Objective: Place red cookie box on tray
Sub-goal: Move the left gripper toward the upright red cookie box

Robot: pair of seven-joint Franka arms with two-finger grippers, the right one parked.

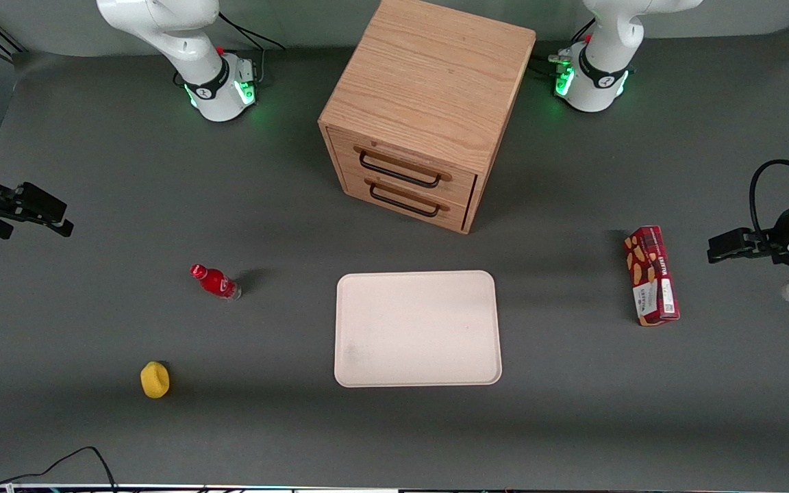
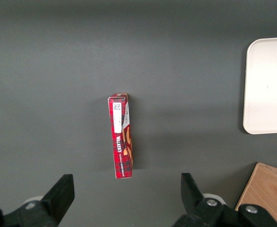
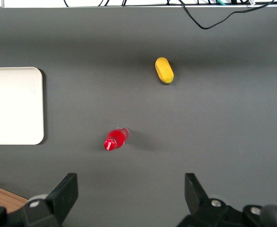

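Observation:
The red cookie box (image 1: 651, 275) lies on its long narrow side on the grey table, off toward the working arm's end from the tray (image 1: 416, 329). Its white label end points toward the front camera. In the left wrist view the box (image 2: 120, 137) lies lengthwise on the mat and the tray's edge (image 2: 268, 85) shows too. My left gripper (image 1: 713, 248) hovers above the table, still closer to the working arm's end than the box and apart from it. The gripper (image 2: 126, 194) is open, its fingers (image 2: 62, 194) spread wide with nothing between them. The tray holds nothing.
A wooden two-drawer cabinet (image 1: 429, 109) stands farther from the front camera than the tray, drawers shut. A small red bottle (image 1: 215, 281) and a yellow object (image 1: 155, 379) lie toward the parked arm's end of the table.

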